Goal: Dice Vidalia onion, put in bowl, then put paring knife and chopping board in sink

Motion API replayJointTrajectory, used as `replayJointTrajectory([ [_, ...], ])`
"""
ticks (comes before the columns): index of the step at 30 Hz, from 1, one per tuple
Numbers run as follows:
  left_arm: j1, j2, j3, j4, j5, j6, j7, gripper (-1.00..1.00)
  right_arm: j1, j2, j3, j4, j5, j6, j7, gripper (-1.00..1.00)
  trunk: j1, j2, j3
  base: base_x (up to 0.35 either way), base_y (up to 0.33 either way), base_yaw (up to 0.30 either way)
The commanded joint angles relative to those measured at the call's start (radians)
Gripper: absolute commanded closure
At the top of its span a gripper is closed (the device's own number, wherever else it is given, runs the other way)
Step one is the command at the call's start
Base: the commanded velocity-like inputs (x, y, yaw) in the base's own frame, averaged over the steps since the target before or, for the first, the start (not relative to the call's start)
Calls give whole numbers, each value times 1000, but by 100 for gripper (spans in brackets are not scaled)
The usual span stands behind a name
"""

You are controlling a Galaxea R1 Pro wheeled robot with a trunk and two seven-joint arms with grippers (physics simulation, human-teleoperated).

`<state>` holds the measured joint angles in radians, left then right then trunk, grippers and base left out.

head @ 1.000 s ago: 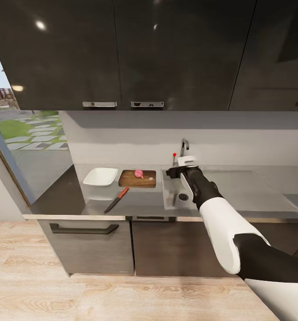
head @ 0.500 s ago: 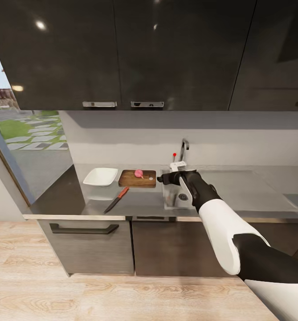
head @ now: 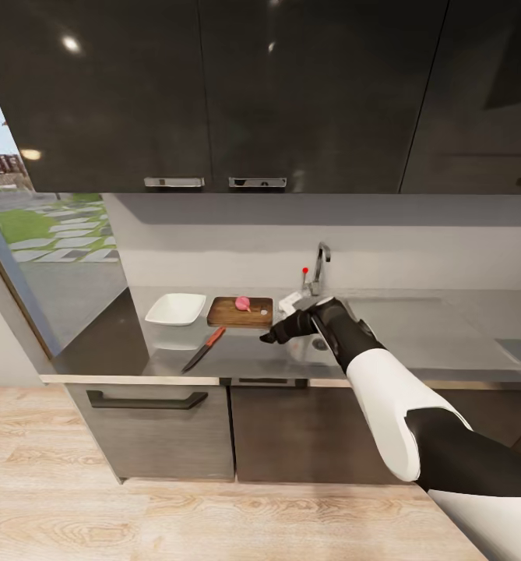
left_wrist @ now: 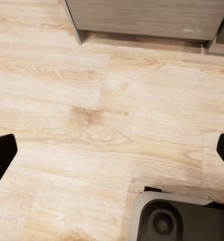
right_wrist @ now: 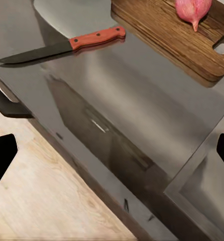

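The small pink onion [head: 243,302] sits on the brown wooden chopping board [head: 230,315], far back on the grey table [head: 237,354]. It is round with a little pointy tip. The knife [head: 204,348] with a red handle lies nearer. The white bowl [head: 175,308] is left of the board. The right fingers [head: 269,338] are wide open over the table, left of the sink [head: 311,351]. The left fingers [left_wrist: 1,153] are wide open above the wood floor [left_wrist: 92,110].

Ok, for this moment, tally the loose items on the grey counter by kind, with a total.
Pinkish-red round onion, on the board: 1
Dark brown wooden chopping board: 1
Red-handled, dark-bladed paring knife: 1
White squarish bowl: 1
Total: 4
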<state>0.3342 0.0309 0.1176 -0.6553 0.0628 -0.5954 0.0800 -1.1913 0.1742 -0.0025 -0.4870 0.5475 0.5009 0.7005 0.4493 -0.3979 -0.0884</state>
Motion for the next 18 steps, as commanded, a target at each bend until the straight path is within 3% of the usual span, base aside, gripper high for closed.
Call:
replayJointTrajectory([
  [1, 0, -1, -3, -1, 6, -1, 1, -100, -1, 0, 0, 0, 11, 3, 16, -100, 1, -2, -2, 20, 0, 0],
  [6, 0, -2, -3, -2, 6, -1, 1, -100, -1, 0, 0, 5, 15, -18, 56, -100, 1, -2, -2, 154, 14, 0],
  [11, 0, -3, -3, -4, 6, -1, 1, -100, -1, -8, 8, 11, 26, -45, 154, -100, 1, -2, -2, 281, 81, 0],
  [16, 0, -2, -3, -4, 6, -1, 1, -100, -2, -2, 119, 10, 53, -53, 212, -100, 1, -2, -2, 287, 188, 0],
  [18, 0, -2, -3, -3, 6, -1, 1, -100, -2, -2, 132, 10, 54, -59, 239, -100, 1, -2, -2, 280, 214, 0],
])
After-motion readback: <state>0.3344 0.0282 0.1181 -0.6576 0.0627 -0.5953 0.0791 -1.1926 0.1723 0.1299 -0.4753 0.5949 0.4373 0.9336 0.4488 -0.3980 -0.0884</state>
